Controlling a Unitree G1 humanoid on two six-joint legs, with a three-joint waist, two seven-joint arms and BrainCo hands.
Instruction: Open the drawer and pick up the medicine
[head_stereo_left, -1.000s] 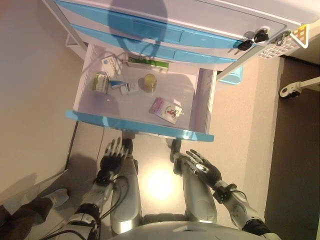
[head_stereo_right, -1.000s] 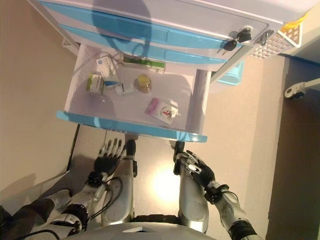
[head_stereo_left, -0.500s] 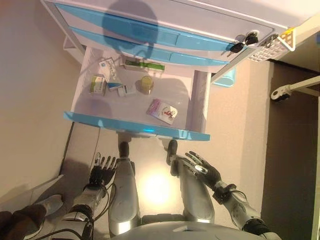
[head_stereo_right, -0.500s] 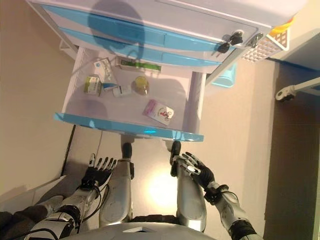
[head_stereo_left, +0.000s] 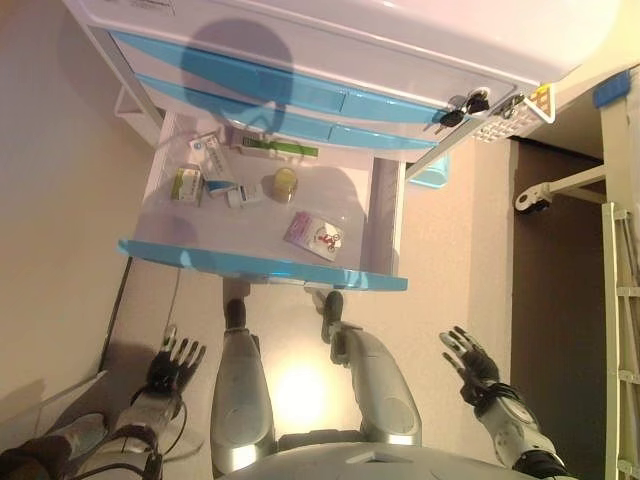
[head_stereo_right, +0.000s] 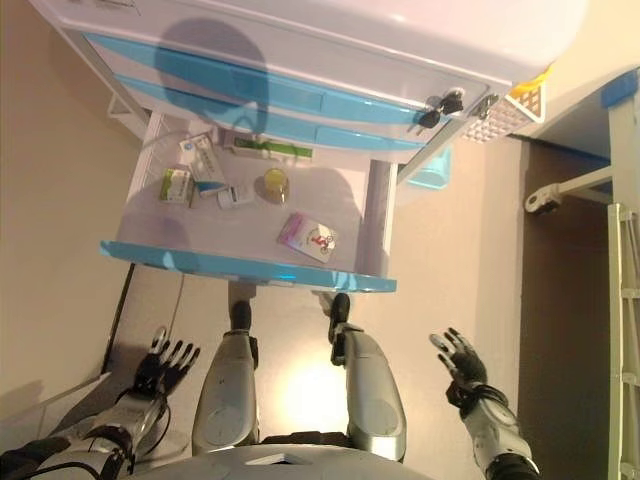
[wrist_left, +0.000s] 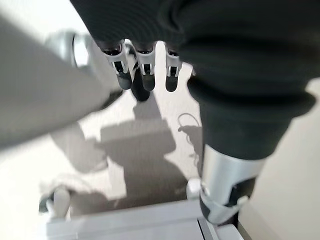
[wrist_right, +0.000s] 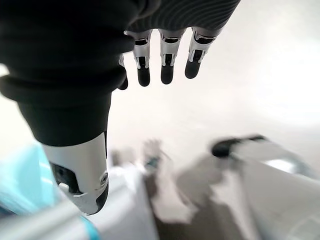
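Now drawer open, pick not begun; both hands empty.
Fingers (wrist_right: 166, 67) of right hand (head_stereo_left: 470, 362) and of left hand (head_stereo_left: 169, 365) spread, released, low beside the robot, well apart from the drawer (head_stereo_left: 262, 266). Medicine: pink packet (head_stereo_left: 313, 235), boxes (head_stereo_left: 187, 184), jar (head_stereo_left: 284, 184) lie inside. Next: reach in, probably for one packet.

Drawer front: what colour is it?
Light blue drawer front, on a white drawer; clearest in the left eye view.

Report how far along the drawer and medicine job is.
Done: the drawer stands pulled out, its contents exposed. In hand: nothing. The left hand and right hand both hang open and empty, low and away from the drawer. Left: reach in and pick up a medicine, such as the pink packet or the small jar.
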